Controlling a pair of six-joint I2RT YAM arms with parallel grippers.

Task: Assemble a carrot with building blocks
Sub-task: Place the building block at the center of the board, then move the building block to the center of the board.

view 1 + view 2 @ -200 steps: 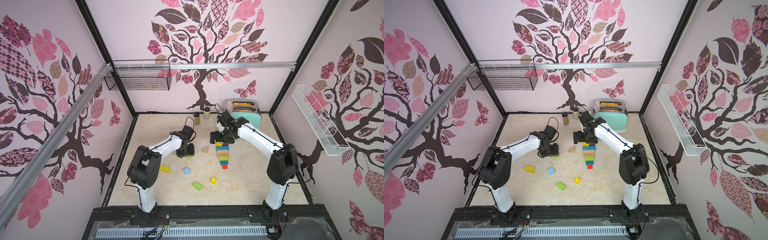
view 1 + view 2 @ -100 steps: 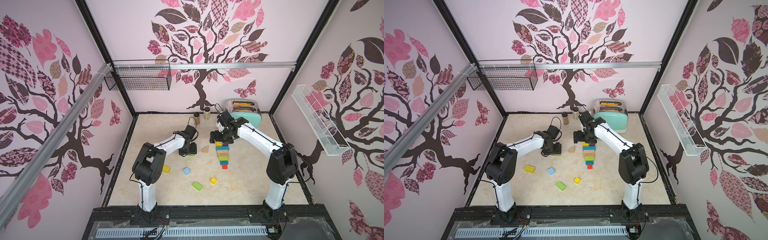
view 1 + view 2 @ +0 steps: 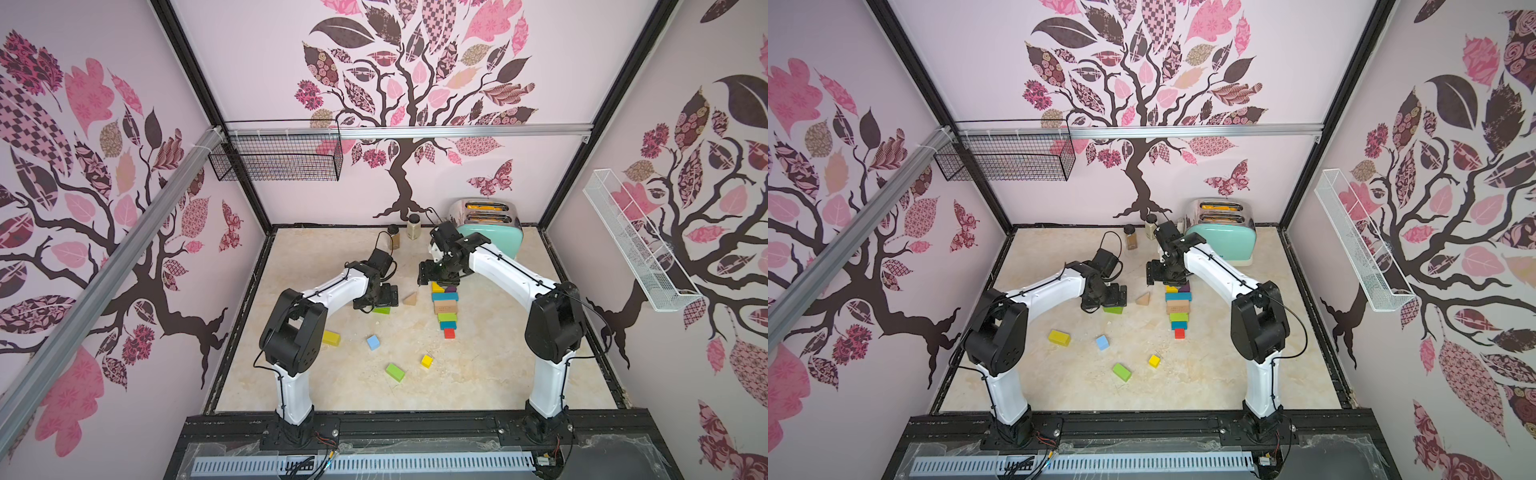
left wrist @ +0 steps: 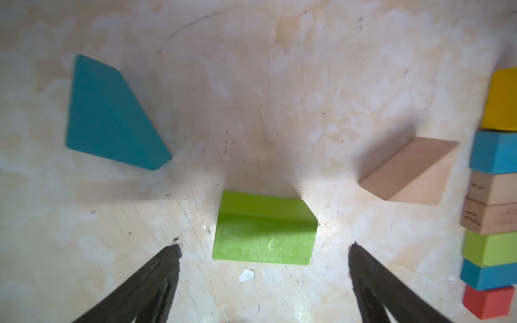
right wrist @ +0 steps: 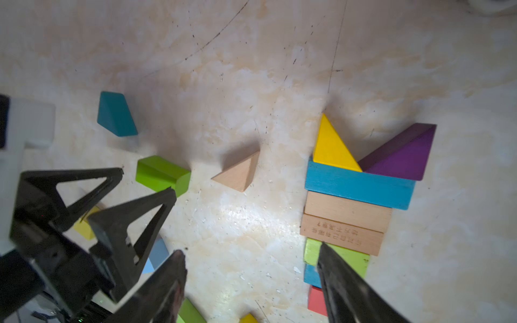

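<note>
Enclosure as I view it remotely, left to right. Pink walls carry tree decals, and a black wire basket hangs on the back rail. On the scuffed beige marble tabletop lie a yellow brick and other loose blocks. My left gripper, jaws spread wide, straddles a green wedge without touching it. Next come a bare wood wedge and the carrot column, red tip nearest me. My right gripper, jaws apart and empty, hovers at its wedge end. Beyond are a mint toaster and a white wire shelf.
</note>
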